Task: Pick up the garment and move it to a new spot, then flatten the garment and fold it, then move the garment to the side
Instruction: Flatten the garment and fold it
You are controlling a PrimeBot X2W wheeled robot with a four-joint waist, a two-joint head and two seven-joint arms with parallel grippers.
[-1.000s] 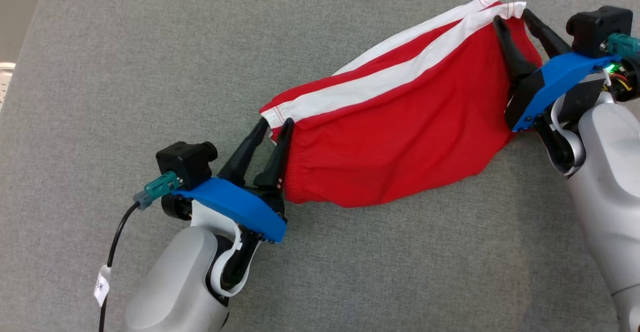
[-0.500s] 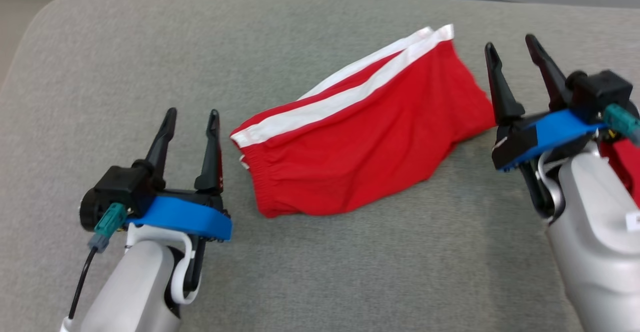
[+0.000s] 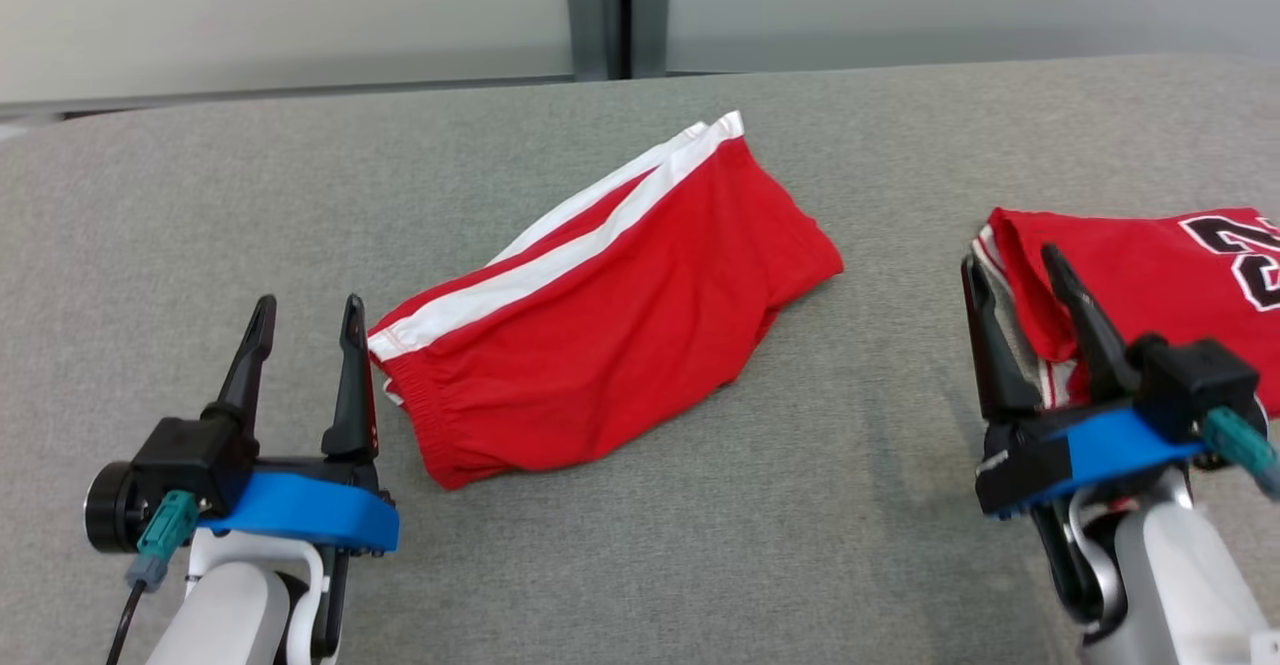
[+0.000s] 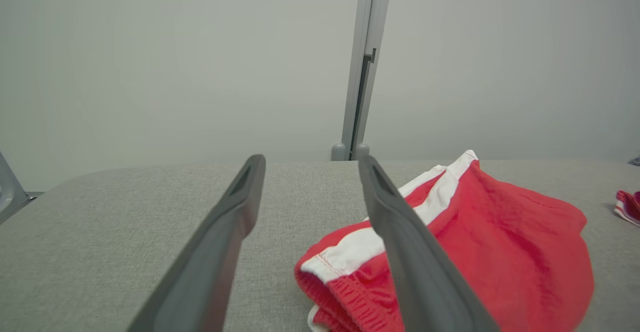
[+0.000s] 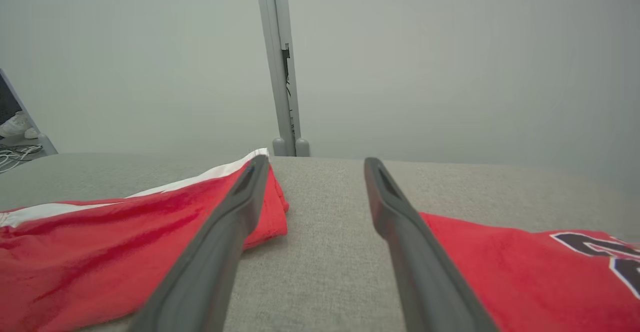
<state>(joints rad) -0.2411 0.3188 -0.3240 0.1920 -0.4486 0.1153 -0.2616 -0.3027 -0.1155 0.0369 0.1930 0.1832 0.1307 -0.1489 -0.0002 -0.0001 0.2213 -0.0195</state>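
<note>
Folded red shorts (image 3: 610,315) with white side stripes lie on the grey cloth table (image 3: 200,195), slanting from lower left to upper right; they also appear in the left wrist view (image 4: 480,252) and the right wrist view (image 5: 100,252). My left gripper (image 3: 305,317) stands open just left of the waistband, holding nothing. My right gripper (image 3: 1010,267) is open too, well right of the shorts and in front of a red jersey (image 3: 1140,275). Neither gripper touches the shorts.
The red jersey with dark numbers (image 5: 530,267) lies at the table's right side. Beyond the table's far edge stands a grey wall with a vertical post (image 3: 617,10). At the far left of the right wrist view are a shoe and cables (image 5: 17,137).
Both grippers have let go of the shorts, opened and drawn back toward me. The shorts now lie flat on the table. The head camera has tilted up, bringing the wall and jersey into view.
</note>
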